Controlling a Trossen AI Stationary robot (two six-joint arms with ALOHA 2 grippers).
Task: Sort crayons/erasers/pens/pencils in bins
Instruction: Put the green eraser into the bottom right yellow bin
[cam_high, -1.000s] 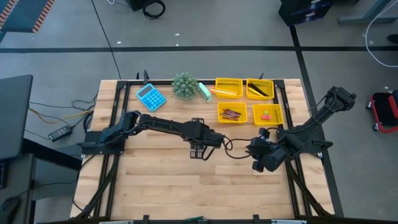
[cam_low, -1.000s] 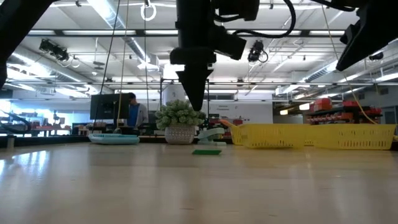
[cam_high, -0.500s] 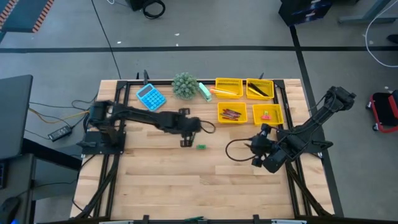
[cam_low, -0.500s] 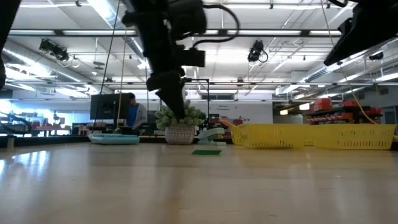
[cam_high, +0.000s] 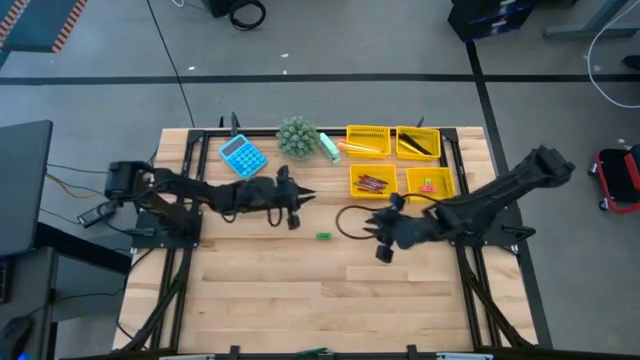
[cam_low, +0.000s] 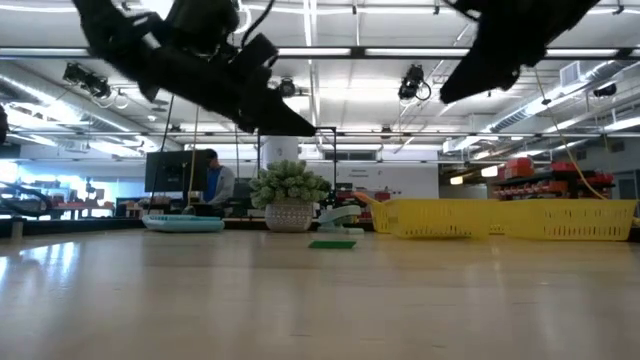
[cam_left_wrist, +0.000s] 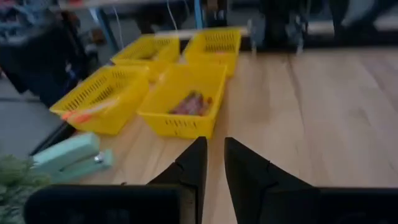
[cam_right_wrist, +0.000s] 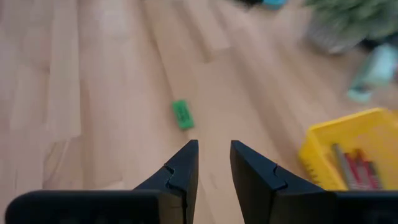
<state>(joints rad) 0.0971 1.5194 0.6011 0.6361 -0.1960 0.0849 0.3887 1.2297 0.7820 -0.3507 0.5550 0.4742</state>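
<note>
1 flat green eraser (cam_high: 323, 236) on pale planked wood table (cam_high: 260, 290)

Robotics lab or workshop hall

A wooden counter (cam_high: 300, 290) stands on taped grey concrete floor (cam_high: 330, 95); beyond it, exposed ceiling ducts (cam_low: 215, 75), strip lights (cam_low: 330, 55), a monitor (cam_low: 165, 170) and a person (cam_low: 217, 180) at a workstation.
</note>
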